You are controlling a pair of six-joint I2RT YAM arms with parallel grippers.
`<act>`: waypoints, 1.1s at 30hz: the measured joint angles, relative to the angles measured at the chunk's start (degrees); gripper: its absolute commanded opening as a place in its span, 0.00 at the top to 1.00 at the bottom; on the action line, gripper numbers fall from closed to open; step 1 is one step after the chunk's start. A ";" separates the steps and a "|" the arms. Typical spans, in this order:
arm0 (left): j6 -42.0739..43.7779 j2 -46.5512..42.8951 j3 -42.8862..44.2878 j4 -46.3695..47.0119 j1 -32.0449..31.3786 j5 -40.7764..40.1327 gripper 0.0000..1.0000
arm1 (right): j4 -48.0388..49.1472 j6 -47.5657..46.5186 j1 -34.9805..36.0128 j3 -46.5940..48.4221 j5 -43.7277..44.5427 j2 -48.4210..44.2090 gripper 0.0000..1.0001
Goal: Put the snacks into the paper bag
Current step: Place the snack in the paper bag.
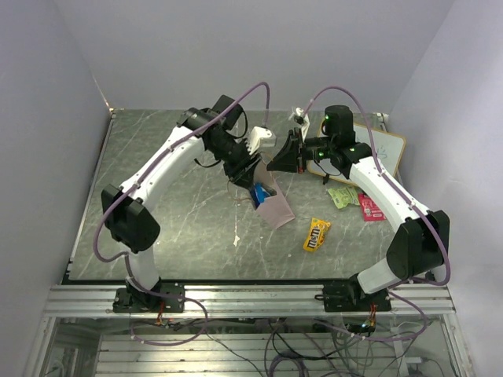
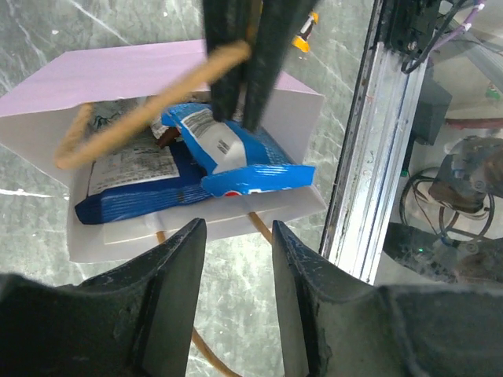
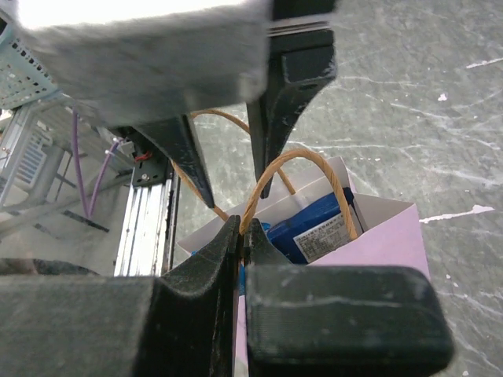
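The paper bag (image 1: 275, 206) sat mid-way across the tabletop (image 1: 157, 212), its handle (image 3: 302, 157) clamped in the right gripper (image 3: 242, 232), the left gripper (image 2: 237, 228) hanging fingers-apart over its mouth, while the yellow M&M's (image 1: 317, 234) lay at the bag's four o'clock, long axis one-to-seven, nearer the right arm (image 1: 385, 188).
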 measured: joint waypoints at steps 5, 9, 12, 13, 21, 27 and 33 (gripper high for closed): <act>0.17 -7.21 -9.97 7.58 0.00 1.53 0.39 | 0.02 0.26 0.00 0.00 0.00 0.00 1.00; -0.31 -13.66 -19.02 16.48 0.00 1.81 0.39 | 0.76 1.31 0.00 0.00 -0.04 0.00 1.00; -1.62 -16.41 -24.20 22.75 -0.02 1.68 0.39 | 1.46 2.47 0.00 0.02 -0.28 0.04 1.00; -2.47 -16.87 -25.90 25.33 -0.02 1.53 0.40 | 1.68 3.08 0.00 0.17 -0.42 0.13 1.00; -5.46 -17.07 -32.65 35.52 -0.07 -1.57 0.42 | 1.97 4.39 0.00 1.27 -0.39 0.39 1.00; -6.88 -17.16 -35.04 39.36 -0.07 -2.86 0.42 | 2.05 4.33 0.00 1.14 -0.20 0.39 1.00; -7.87 -17.55 -36.50 41.33 -0.07 -2.75 0.40 | 2.99 4.48 0.00 -0.02 0.11 0.35 1.00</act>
